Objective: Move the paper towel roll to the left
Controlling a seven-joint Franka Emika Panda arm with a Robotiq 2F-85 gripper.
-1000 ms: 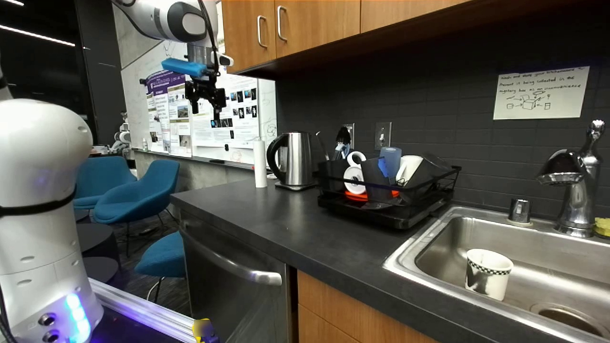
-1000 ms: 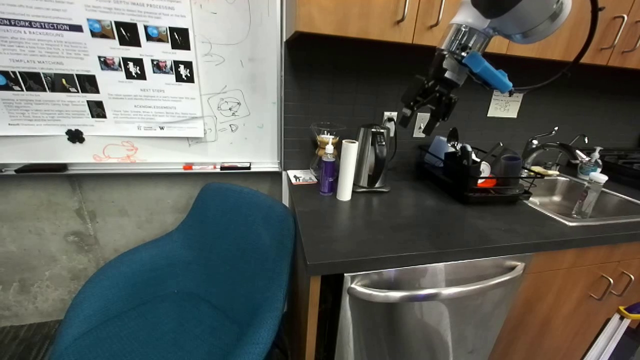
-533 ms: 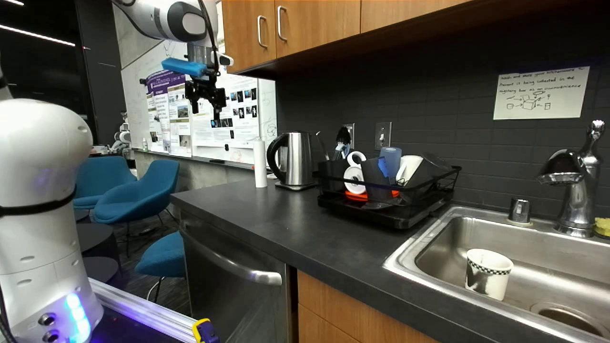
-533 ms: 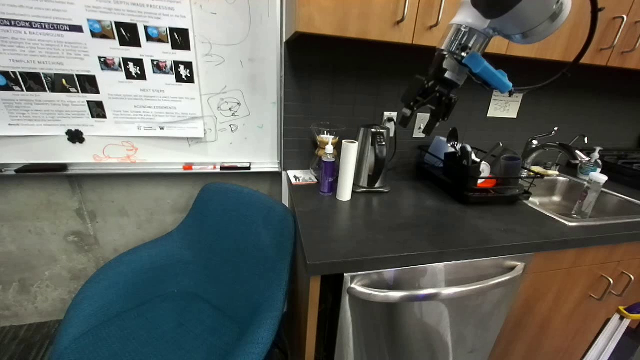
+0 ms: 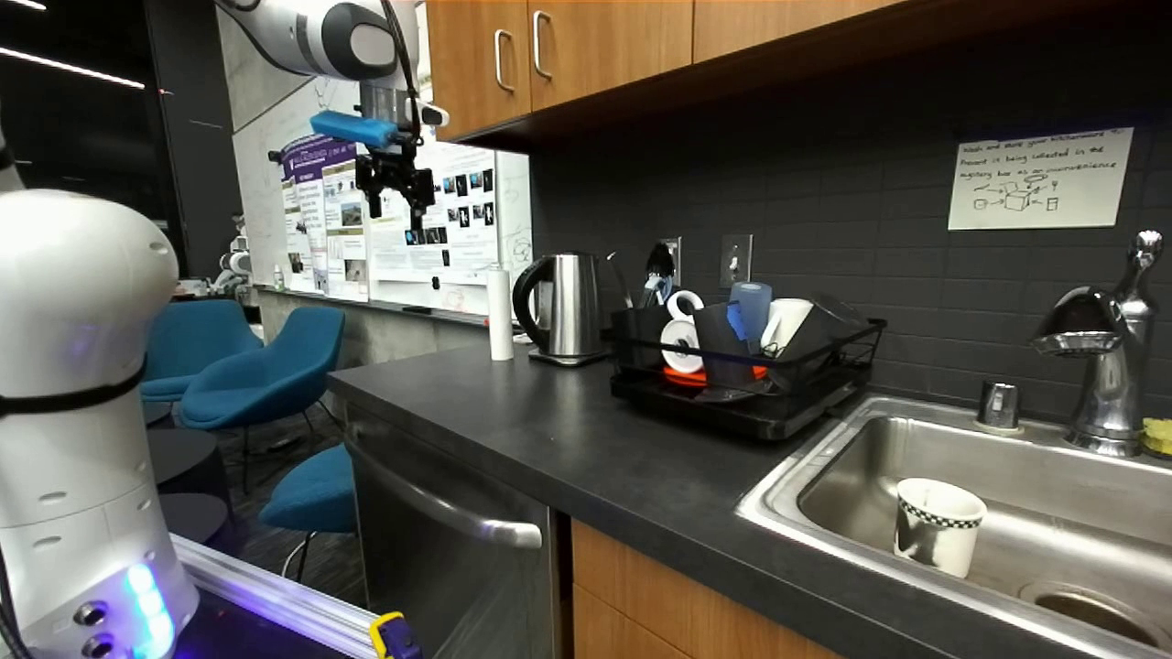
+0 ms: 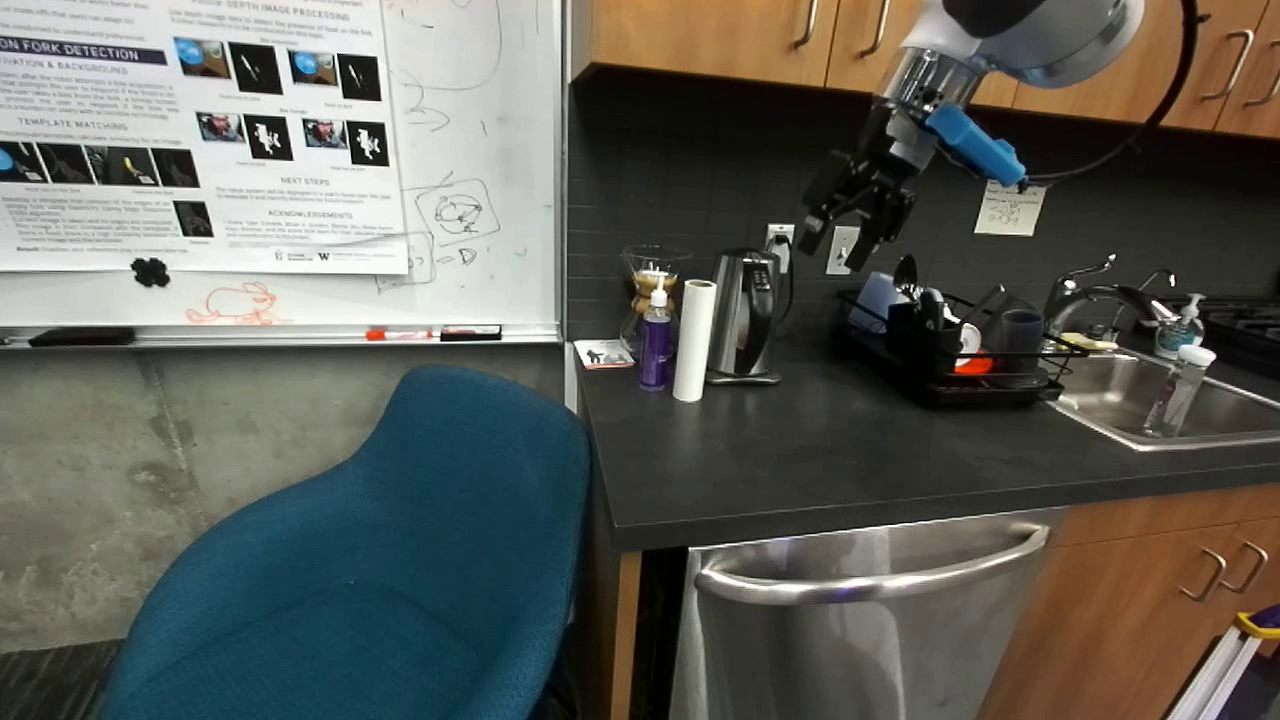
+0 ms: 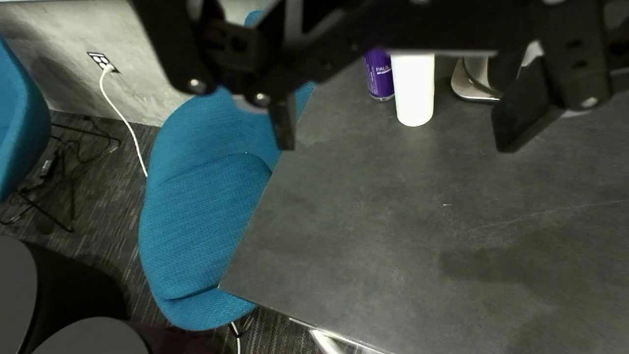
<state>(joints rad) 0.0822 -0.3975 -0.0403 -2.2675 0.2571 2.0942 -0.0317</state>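
Observation:
The paper towel roll [image 5: 500, 314], a slim white cylinder, stands upright on the dark counter [image 6: 800, 450], between the purple pump bottle [image 6: 655, 352] and the steel kettle [image 6: 741, 315]. In both exterior views my gripper [image 5: 396, 218] hangs in the air, well above the counter and apart from the roll. The wrist view has the widely spread fingers [image 7: 283, 125] coming in from the top; the roll's lower part [image 7: 414, 93] appears between them but farther off, and its top is hidden behind the gripper's body. Nothing is held.
A black dish rack [image 5: 732, 403] full of dishes stands right of the kettle, then the sink [image 5: 851, 540] with a cup in it. A glass coffee maker [image 6: 645, 300] sits behind the pump bottle. Wooden cabinets [image 5: 604, 46] hang overhead. A blue chair [image 6: 400, 560] adjoins the counter's end.

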